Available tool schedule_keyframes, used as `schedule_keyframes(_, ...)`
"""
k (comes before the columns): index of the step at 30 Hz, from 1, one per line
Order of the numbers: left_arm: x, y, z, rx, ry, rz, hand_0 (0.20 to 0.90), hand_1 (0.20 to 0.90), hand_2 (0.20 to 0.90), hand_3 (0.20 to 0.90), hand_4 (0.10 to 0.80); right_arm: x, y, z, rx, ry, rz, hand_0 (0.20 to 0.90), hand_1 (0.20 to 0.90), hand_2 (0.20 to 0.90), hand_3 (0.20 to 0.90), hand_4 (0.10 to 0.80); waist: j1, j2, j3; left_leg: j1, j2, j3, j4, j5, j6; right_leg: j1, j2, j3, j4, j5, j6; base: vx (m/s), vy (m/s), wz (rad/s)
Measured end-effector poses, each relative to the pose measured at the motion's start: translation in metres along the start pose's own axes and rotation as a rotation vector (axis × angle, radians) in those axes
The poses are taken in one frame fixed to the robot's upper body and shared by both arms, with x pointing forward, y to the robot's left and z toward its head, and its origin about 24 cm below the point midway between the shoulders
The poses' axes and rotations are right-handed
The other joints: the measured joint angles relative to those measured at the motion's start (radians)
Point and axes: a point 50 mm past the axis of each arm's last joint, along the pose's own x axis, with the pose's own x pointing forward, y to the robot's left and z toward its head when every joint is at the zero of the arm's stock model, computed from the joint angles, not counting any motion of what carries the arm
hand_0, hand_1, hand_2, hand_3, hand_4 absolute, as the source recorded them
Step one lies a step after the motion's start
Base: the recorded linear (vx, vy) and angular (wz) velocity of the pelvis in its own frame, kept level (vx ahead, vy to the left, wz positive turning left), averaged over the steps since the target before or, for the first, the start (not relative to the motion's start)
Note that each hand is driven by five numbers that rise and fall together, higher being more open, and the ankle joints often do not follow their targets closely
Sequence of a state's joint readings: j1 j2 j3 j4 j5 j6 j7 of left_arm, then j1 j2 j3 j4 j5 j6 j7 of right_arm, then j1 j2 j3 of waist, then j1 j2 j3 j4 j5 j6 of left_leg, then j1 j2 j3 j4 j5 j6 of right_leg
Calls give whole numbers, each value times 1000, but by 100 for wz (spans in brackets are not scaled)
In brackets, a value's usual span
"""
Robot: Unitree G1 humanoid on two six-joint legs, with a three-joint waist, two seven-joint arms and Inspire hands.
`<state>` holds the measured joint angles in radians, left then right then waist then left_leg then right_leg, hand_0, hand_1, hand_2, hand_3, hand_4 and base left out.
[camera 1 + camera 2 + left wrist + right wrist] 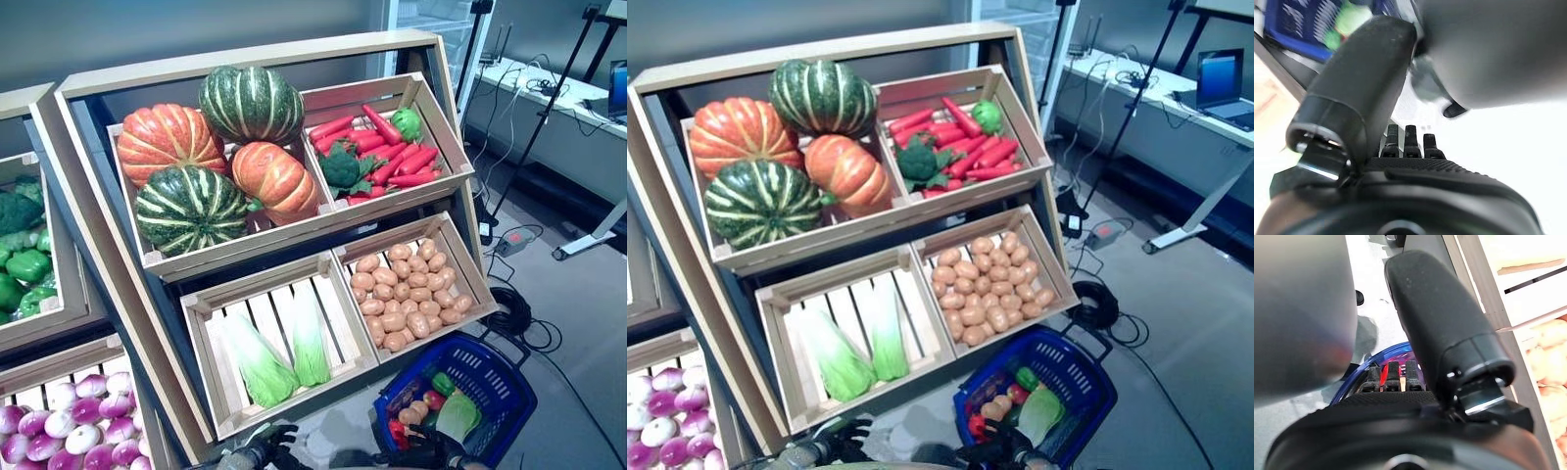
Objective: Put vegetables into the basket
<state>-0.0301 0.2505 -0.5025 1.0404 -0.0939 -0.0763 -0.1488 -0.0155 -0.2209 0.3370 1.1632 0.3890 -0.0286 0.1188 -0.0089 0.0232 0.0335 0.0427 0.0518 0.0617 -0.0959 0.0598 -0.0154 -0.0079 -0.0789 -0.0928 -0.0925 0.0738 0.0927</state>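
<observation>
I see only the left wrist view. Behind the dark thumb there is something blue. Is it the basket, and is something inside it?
Observer: Yes, it is the blue plastic mesh basket on the floor. It holds a pale green cabbage, some potatoes and something red.
Operator: Where is the right hand?
Observer: The right hand is low at the basket's near rim, with its fingers straight and nothing in it.
Operator: Which crate is closest to my left hand?
Observer: The left hand is just below the lower left wooden slatted crate, which holds two long pale green cabbages.
</observation>
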Motion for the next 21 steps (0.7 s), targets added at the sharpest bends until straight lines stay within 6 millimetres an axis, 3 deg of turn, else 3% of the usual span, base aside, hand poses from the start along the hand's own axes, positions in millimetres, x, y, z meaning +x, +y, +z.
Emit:
schedule_keyframes(6,-26,6,98,117,-451,-171,900,900,900,900,800,-1,-3,11,-41,-25,3,900,900,900,900,800,-1,19,36,-6,0,6,0,-1,5,-4,0,1,0,0,0,-8,1,-2)
schedule_keyframes(9,-39,15,124,111,-578,-170,900,900,900,900,800,-2,-7,12,-47,-31,-5,900,900,900,900,800,-1,33,41,-2,1,7,0,-4,2,0,1,-1,-1,2,0,48,-26,-2)
schedule_keyframes(14,-62,38,146,97,-692,-120,900,900,900,900,800,-4,-17,10,-50,-26,-30,900,900,900,900,800,12,53,49,-1,1,7,0,-4,-1,0,2,-2,-1,-1,1,0,0,0)
schedule_keyframes(21,-76,72,144,113,-681,35,900,900,900,900,800,-7,-29,9,-66,-22,-42,900,900,900,900,800,34,71,58,-48,2,-4,2,0,-2,-39,3,-6,-1,-2,2,-69,4,4)
